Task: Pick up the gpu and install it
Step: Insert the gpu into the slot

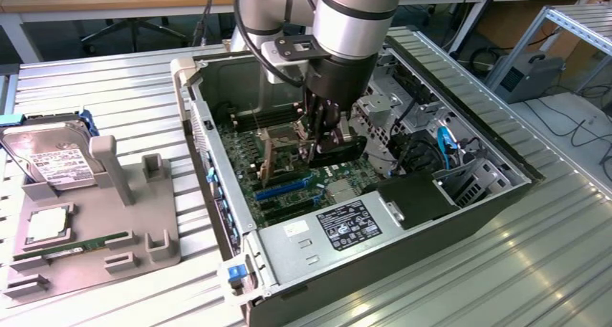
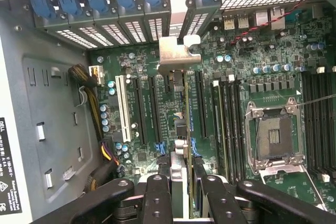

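Held edge-on, the gpu (image 2: 186, 109) is a thin black card whose silvery end bracket (image 2: 174, 56) reaches toward the case's rear slot openings. My gripper (image 2: 182, 184) is shut on it, one black finger (image 2: 157, 192) on each side of the card. In the exterior view the gripper (image 1: 320, 142) is down inside the open computer case (image 1: 206, 137), with the gpu (image 1: 342, 155) just above the motherboard's expansion slots (image 1: 282, 191). I cannot tell whether the card's lower edge touches a slot.
A CPU socket (image 2: 275, 137) and memory slots (image 2: 315, 119) lie beside the card, as does a white slot (image 2: 126, 108). The power supply (image 1: 330, 234) fills the case's near end. On the exterior view's left, a grey holder (image 1: 125, 219) carries a hard drive (image 1: 53, 162) and a green memory stick (image 1: 77, 247).
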Robot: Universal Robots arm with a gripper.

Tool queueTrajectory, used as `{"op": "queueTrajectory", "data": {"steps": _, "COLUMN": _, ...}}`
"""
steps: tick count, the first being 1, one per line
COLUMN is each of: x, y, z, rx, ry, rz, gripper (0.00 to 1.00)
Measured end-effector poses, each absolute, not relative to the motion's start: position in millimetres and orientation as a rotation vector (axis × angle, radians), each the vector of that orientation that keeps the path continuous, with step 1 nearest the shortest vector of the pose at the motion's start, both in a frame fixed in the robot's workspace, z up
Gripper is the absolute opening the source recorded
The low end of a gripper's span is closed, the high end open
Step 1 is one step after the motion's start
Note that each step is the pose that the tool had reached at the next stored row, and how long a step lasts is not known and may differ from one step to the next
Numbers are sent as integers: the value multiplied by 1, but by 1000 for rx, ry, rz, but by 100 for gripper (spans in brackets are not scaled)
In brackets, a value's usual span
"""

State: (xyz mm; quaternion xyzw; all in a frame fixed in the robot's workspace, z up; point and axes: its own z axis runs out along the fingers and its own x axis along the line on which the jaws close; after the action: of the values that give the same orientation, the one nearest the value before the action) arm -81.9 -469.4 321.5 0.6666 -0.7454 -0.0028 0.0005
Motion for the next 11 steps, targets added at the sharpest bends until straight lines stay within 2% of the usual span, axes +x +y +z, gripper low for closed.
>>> {"op": "queueTrajectory", "data": {"steps": 11, "x": -84, "y": -472, "z": 321, "rx": 2093, "ry": -2341, "rz": -9, "gripper": 27}}
